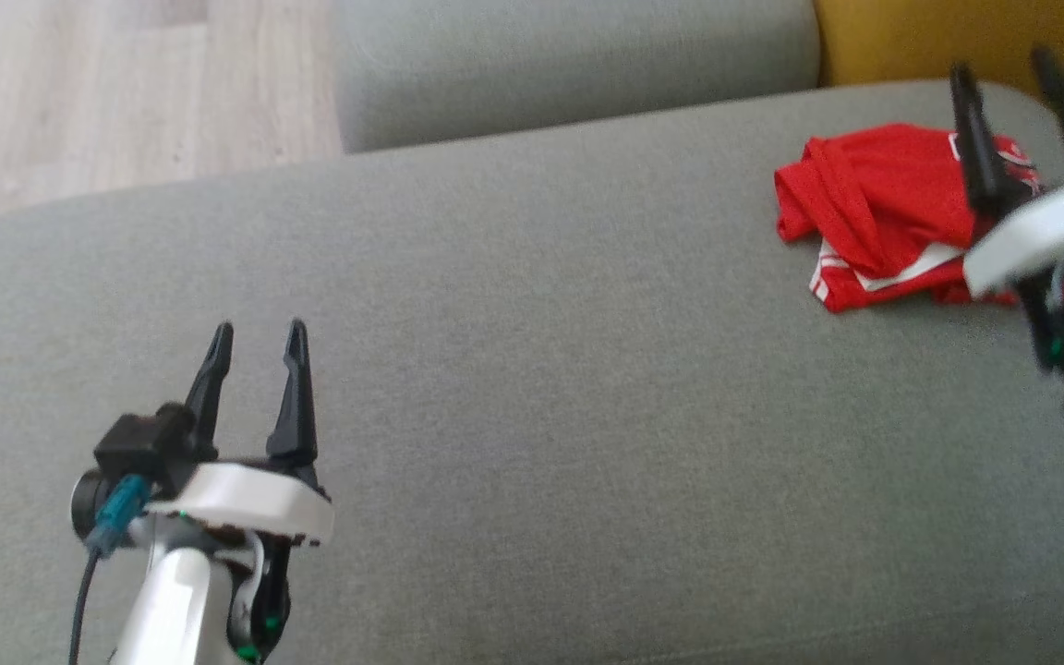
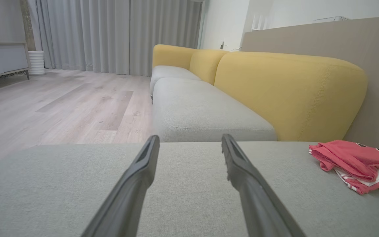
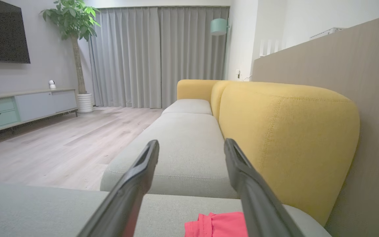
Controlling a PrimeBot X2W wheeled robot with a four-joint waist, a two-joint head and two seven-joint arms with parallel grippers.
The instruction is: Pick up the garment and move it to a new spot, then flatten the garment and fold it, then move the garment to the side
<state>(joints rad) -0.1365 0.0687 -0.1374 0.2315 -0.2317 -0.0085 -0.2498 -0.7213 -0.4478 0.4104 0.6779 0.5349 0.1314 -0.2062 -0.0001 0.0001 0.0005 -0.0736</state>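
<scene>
right gripper (image 1: 1003, 65) spread over crumpled red garment (image 1: 874, 203); left gripper (image 1: 259, 326) spread, well apart.

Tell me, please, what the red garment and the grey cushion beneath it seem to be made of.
Red garment: probably a thin, smooth synthetic knit, judging by its soft crumpled folds and white trim. Grey cushion: matte woven upholstery fabric, showing a fine speckled texture.
</scene>
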